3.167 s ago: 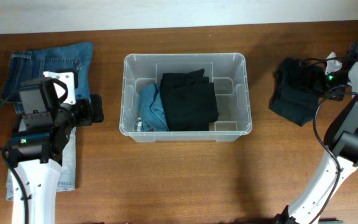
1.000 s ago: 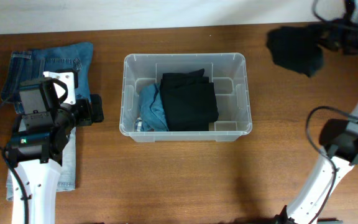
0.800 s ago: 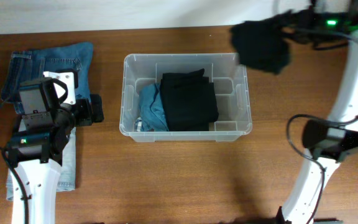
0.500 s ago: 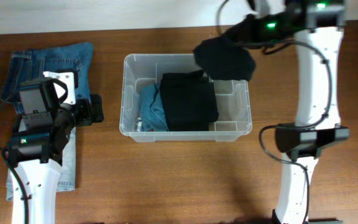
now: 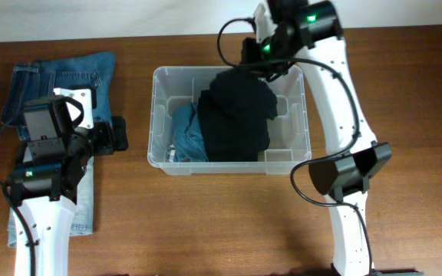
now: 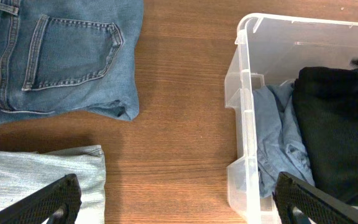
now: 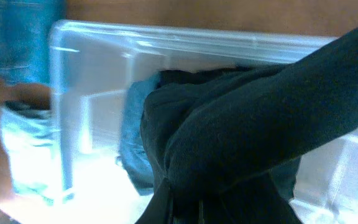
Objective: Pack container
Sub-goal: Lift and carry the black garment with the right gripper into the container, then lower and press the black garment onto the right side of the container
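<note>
The brown wooden counter (image 5: 206,222) carries a clear plastic container (image 5: 153,115) near its middle. Well to its left, by the far edge, lie folded dark blue jeans (image 5: 60,73), back pocket up. Right in front of them lies a paler denim garment (image 5: 85,201), partly hidden from above.

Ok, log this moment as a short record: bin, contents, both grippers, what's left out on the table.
container: clear bin, mid-table, open top
inside: folded black cloth, with a light blue garment to its left
right gripper: above the bin's far edge, shut on a dark garment hanging over the bin
left gripper: open, empty, left of the bin
outside: dark jeans and pale jeans on the table
</note>
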{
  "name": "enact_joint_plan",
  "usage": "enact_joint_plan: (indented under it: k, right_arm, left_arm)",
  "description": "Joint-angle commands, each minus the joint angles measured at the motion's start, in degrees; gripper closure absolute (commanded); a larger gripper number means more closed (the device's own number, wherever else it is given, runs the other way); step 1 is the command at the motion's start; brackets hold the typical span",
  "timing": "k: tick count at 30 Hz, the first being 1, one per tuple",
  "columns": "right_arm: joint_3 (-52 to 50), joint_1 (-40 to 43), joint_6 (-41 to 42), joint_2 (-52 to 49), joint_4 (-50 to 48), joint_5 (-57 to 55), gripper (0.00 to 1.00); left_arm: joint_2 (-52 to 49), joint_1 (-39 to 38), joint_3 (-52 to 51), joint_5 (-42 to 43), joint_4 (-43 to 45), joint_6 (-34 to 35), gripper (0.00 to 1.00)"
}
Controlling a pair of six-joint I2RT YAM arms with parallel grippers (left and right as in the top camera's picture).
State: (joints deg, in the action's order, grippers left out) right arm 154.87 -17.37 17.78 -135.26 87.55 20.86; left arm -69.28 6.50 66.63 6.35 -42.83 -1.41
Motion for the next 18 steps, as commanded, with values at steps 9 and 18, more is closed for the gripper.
enact_joint_plan:
  k: [9,18]
  right_arm:
    - [-14.3,-0.6,6.6,-0.3,-3.1,-5.1,0.96]
    - [-19.3,0.2,9.4,-0.3,-5.1,-15.8,0.96]
  left_arm:
    - [-0.2,0.2,0.0,-0.4,0.2,0.6,0.01]
    - [-0.2,0.2,0.0,-0.4,0.2,0.6,0.0]
